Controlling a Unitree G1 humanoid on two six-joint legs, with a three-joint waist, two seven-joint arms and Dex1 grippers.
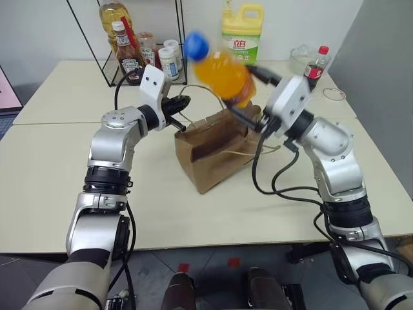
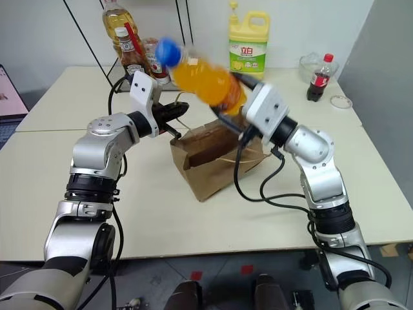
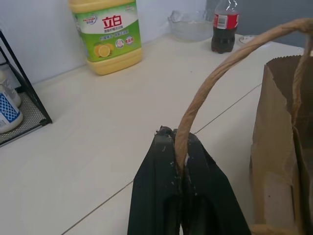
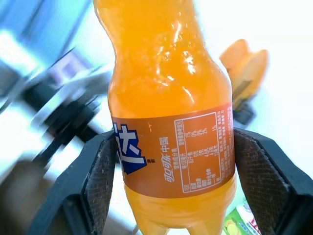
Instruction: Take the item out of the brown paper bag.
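Extraction step looked nearly done: the orange drink bottle (image 1: 222, 76) was in the air above the brown paper bag (image 1: 216, 150), clear of its mouth, gripped across the labelled lower body by my right gripper (image 4: 171, 161), one pad on each side of the label. The cap showed blue in the head views, not orange. The bottle's long axis ran slantwise, cap end up and toward my left, base end down at the right gripper, so it pointed away over the bag rather than standing upright.

My left gripper (image 3: 180, 161) had its fingers pressed together on one of the bag's loop handles (image 3: 220, 73), holding the bag in place on the table (image 1: 77, 187).

My judgement for the next move: carry the bottle sideways, well away from the bag and the handle, level it toward upright, then set it on a bare stretch of table before letting the pads go. I expected the smooth, rounded body could twist in the pads if swung quickly.
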